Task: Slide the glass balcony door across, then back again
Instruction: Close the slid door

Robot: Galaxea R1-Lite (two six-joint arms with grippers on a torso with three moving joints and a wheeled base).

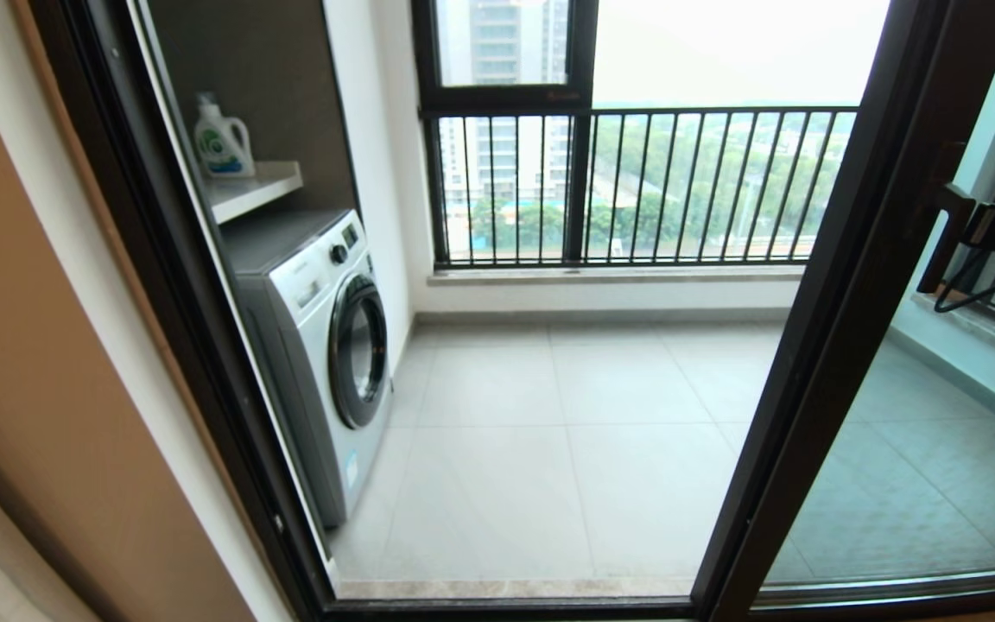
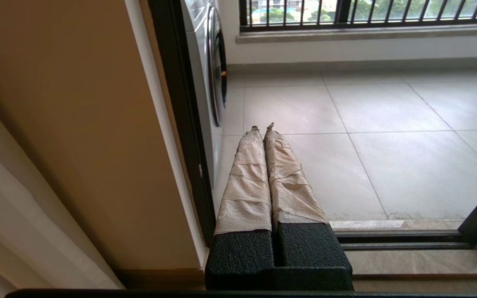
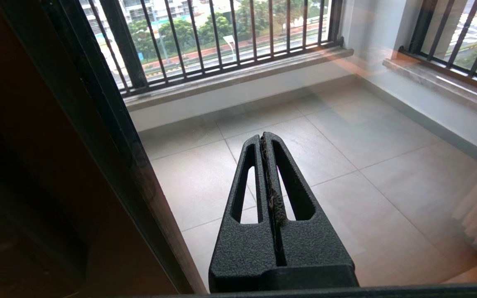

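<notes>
From the head view the glass balcony door stands slid to the right, its dark frame beside the open gap to the washing machine; the left gripper and right gripper each show fingers pressed together, empty.

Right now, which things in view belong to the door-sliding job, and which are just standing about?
Job:
glass balcony door, slid partly open
right hand, shut, by the door frame
left hand, shut, idle

Standing about:
washing machine
detergent bottle
railing window
</notes>
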